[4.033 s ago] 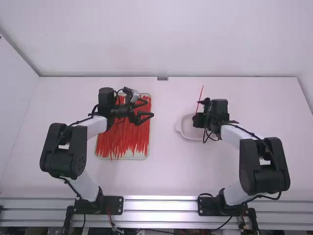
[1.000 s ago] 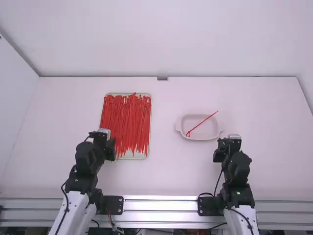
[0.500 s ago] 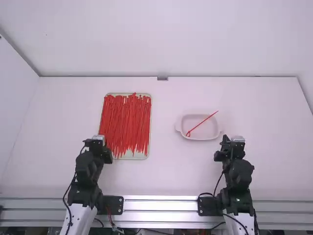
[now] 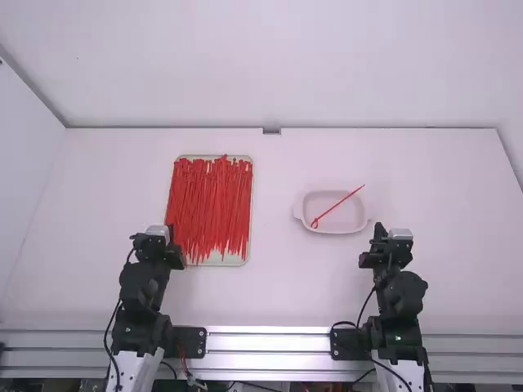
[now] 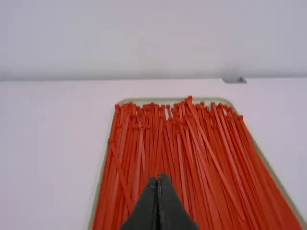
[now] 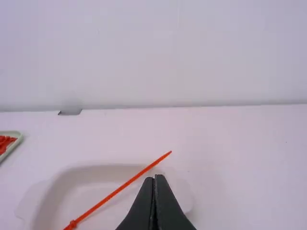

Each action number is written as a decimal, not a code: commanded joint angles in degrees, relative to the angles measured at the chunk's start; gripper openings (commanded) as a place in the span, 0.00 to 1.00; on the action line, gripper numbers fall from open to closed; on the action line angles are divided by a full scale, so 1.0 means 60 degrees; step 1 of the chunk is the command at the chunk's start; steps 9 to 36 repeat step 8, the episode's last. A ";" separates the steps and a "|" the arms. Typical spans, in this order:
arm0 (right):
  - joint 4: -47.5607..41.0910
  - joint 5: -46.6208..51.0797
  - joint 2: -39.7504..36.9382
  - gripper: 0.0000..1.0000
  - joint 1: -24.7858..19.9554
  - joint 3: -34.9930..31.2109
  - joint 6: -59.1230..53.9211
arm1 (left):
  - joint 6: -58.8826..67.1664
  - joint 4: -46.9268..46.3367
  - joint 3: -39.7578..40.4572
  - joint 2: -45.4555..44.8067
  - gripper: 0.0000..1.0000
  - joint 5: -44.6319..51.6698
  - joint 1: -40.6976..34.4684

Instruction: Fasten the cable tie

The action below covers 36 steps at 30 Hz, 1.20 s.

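Observation:
A fastened red cable tie (image 4: 335, 207) lies in the white dish (image 4: 355, 225) at centre right, its tail sticking out over the far rim; the right wrist view has the tie (image 6: 120, 189) in the dish (image 6: 45, 189) too. Many loose red cable ties (image 4: 209, 208) fill a flat tray (image 4: 239, 263) at centre left, with the same pile (image 5: 192, 153) in the left wrist view. My left gripper (image 5: 159, 178) is shut and empty, pulled back near its base (image 4: 152, 245). My right gripper (image 6: 154, 179) is shut and empty, back by the table's front (image 4: 387, 242).
The white table (image 4: 98, 188) has bare room around the tray and the dish. A small grey tab (image 4: 271, 130) sits at the far edge. A white wall closes off the back and left.
Four seconds ago both arms were stretched out, the right gripper over the dish with the tie. Both have since folded back to the front edge, and the tie lies in the dish.

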 commanded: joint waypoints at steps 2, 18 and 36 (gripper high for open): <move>-0.0056 0.0020 -0.0086 0.00 0.0027 -0.0104 0.0035 | 0.0009 -0.0049 -0.0097 -0.0414 0.00 -0.0053 0.0016; -0.0056 0.0020 -0.0086 0.00 0.0027 -0.0104 0.0035 | 0.0009 -0.0049 -0.0097 -0.0647 0.00 -0.0053 0.0016; -0.0056 0.0020 -0.0086 0.00 0.0027 -0.0104 0.0035 | 0.0009 -0.0049 -0.0097 -0.0647 0.00 -0.0053 0.0016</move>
